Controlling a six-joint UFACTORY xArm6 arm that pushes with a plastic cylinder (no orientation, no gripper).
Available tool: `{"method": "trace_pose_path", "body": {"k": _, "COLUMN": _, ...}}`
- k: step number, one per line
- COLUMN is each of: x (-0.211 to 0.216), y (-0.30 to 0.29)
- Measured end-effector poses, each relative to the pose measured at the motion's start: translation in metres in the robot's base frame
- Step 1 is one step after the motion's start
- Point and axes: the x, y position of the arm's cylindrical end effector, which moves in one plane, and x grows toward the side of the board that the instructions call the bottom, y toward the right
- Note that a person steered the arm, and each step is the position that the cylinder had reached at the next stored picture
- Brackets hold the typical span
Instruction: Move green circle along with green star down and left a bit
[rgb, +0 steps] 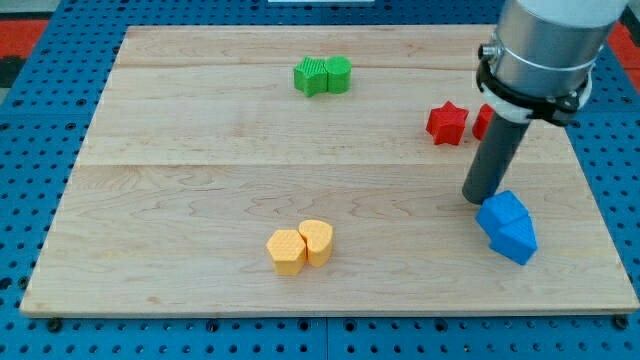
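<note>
Yellow blocks (301, 246) sit nearest. Tip (483, 199), jawless and holding nothing, touches blue blocks (507, 227); green star (311, 77) and green circle (338, 74) could be separated by an off-centre push.

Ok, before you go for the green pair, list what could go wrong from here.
1. My tip sits right against the blue blocks at the view's right; pulling away carelessly may drag them.
2. The red star lies near the straight path towards the green circle and green star; I could knock it.
3. The green pair touch each other near the board's top edge; an off-centre push may split them.
</note>
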Motion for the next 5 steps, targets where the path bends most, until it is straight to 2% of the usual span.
{"method": "trace_pose_path", "body": {"k": 1, "x": 0.004, "y": 0.003}}
{"method": "trace_pose_path", "body": {"k": 2, "x": -0.047, "y": -0.008}}
{"method": "trace_pose_path", "body": {"k": 3, "x": -0.086, "y": -0.072}}
{"method": "trace_pose_path", "body": {"k": 5, "x": -0.123, "y": -0.16}}
